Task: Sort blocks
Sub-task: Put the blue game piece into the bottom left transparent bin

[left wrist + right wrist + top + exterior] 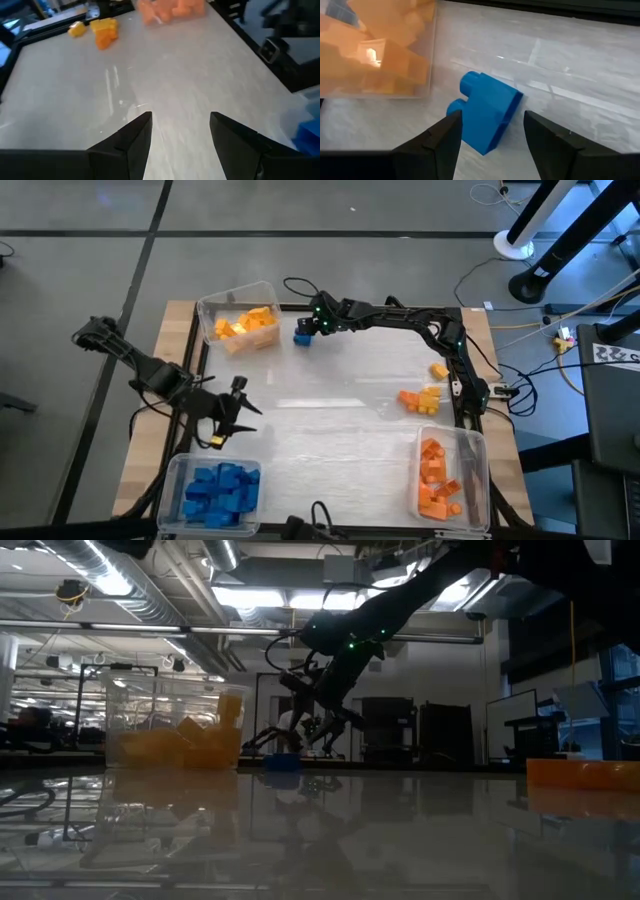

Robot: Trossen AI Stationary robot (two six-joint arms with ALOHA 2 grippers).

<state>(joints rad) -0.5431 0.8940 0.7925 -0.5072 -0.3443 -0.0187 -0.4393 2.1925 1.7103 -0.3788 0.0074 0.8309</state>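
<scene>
Where yellow bin (238, 318) sits, blue block (487, 116) adjoins.

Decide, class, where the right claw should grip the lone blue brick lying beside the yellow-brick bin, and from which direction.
The blue brick lies on its side, studs pointing toward the yellow-brick bin. Its two flat long faces look best to pinch, probably from straight above. The open right claw is already above it, but with one finger toward the studs and the other toward the base, so turning it before lowering and closing should work. Avoid the rounded studs, which could slip.

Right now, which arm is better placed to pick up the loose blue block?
Right. Its open tool is already above the blue block beside the yellow bin; the left tool hovers by the blue bin.
</scene>
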